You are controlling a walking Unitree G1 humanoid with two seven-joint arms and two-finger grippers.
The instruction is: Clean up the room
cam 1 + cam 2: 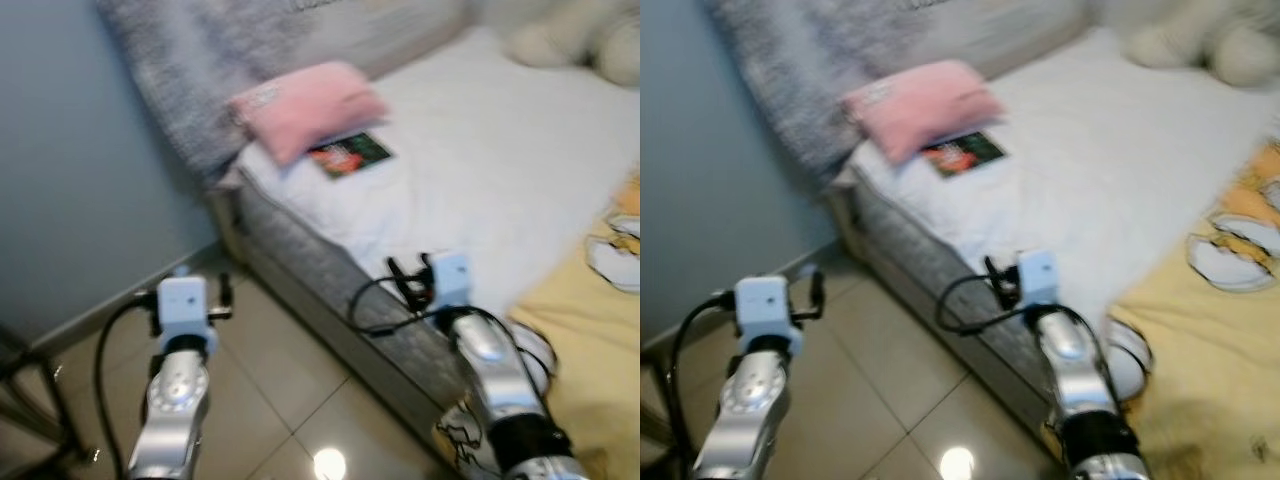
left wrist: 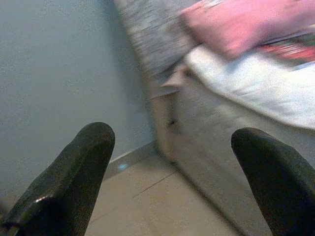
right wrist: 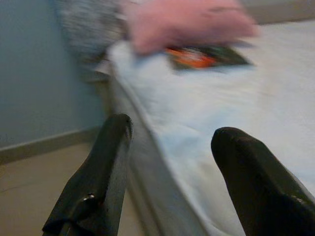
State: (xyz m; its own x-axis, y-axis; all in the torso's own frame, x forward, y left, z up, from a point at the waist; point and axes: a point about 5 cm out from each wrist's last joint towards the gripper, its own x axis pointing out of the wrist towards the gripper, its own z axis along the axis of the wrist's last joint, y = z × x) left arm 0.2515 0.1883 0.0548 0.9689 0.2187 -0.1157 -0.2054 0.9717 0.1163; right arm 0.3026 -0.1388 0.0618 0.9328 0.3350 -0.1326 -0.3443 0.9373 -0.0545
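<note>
A pink pillow [image 1: 310, 105] lies near the head of a bed with a white sheet [image 1: 500, 170]. A small book with a dark green and red cover [image 1: 350, 155] rests flat on the sheet, touching the pillow's near edge. My right gripper [image 1: 408, 280] hovers at the bed's grey side edge, a good way short of the book. In the right wrist view it [image 3: 172, 132] is open and empty, pointing toward the book [image 3: 206, 56]. My left gripper [image 2: 172, 142] is open over the tiled floor, facing the bed's corner by the wall.
A grey fuzzy blanket [image 1: 200, 60] drapes over the head of the bed. A pale plush toy [image 1: 580, 40] sits at the far right. A yellow patterned blanket [image 1: 580, 340] covers the bed's near right part. A blue-grey wall [image 1: 70, 180] stands left, with a dark metal frame [image 1: 30, 390] beside it.
</note>
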